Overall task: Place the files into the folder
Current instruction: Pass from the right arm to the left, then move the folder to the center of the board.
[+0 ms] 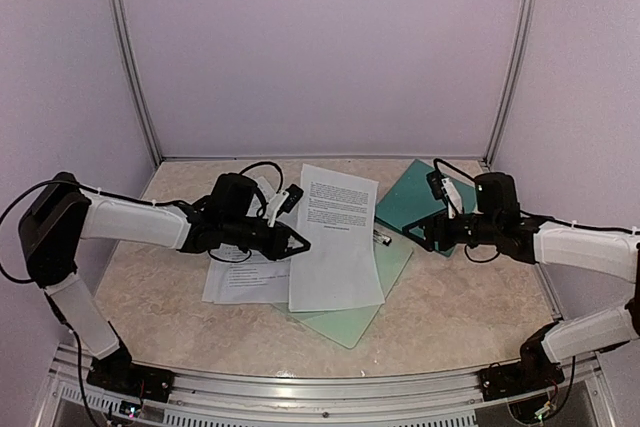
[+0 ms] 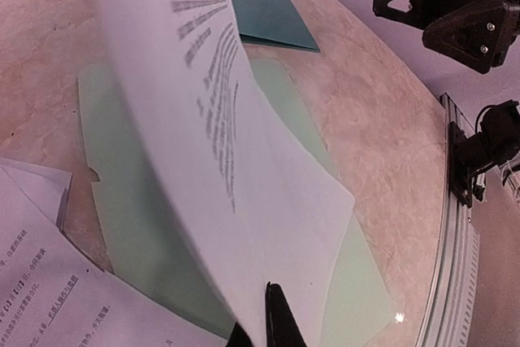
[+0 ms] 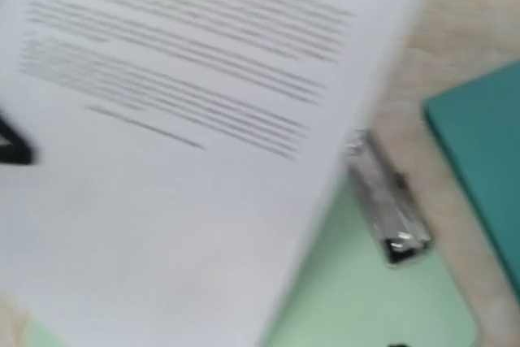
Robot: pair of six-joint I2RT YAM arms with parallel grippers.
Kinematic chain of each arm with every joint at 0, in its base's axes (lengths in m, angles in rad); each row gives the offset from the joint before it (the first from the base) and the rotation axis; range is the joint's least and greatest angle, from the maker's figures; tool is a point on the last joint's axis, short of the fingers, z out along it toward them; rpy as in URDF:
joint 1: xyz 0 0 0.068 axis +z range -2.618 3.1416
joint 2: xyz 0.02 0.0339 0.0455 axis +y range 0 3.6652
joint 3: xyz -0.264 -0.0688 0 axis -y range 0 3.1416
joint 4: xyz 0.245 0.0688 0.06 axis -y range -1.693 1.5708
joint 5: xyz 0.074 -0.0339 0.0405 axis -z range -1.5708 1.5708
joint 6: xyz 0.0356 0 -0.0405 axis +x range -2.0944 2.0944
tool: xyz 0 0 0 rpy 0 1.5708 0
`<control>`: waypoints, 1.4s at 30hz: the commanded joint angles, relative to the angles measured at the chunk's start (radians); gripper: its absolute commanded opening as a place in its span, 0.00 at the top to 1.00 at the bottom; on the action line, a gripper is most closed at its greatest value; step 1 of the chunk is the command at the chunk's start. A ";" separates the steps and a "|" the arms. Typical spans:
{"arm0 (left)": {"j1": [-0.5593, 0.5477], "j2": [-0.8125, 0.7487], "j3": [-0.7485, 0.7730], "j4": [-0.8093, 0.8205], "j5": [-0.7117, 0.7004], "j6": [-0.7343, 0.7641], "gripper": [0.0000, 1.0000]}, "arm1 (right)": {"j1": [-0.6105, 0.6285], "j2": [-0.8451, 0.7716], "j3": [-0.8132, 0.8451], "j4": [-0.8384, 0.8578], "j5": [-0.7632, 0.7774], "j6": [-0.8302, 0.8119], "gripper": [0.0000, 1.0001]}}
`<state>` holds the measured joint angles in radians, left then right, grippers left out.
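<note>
Nothing filed yet: left gripper point(image 1: 300, 244) clamped on one sheet point(image 1: 335, 247) mid-frame; other files point(image 1: 240, 277) loose beside it; folder point(image 1: 405, 197) upper right seemingly empty; right gripper point(image 1: 412, 232) partly open.

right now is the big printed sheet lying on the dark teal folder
No, the printed sheet in the left gripper is over the pale mint clipboard, and the teal folder sits off to its right.

Walls point(image 1: 320, 47): plain pale lilac panels | corner posts point(image 1: 135, 77): slim grey metal | table point(image 1: 470, 317): beige marbled top | front edge: ribbed aluminium rail point(image 1: 330, 387) | light: soft, even
</note>
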<state>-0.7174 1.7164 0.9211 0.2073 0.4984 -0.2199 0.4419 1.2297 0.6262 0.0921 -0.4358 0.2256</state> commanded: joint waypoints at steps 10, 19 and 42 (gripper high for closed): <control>-0.087 -0.078 0.228 -0.762 -0.109 0.054 1.00 | 0.043 0.157 0.198 -0.252 0.277 -0.097 0.37; -0.080 -0.075 0.272 -0.956 -0.067 0.075 1.00 | 0.065 0.362 0.337 -0.243 0.283 -0.212 0.38; -0.001 0.065 0.339 -1.002 0.060 0.194 1.00 | 0.117 0.721 0.596 -0.351 0.263 -0.348 0.46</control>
<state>-0.7231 1.7462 1.2339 -0.8013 0.5320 -0.0597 0.5503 1.9205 1.1988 -0.2371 -0.1627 -0.1123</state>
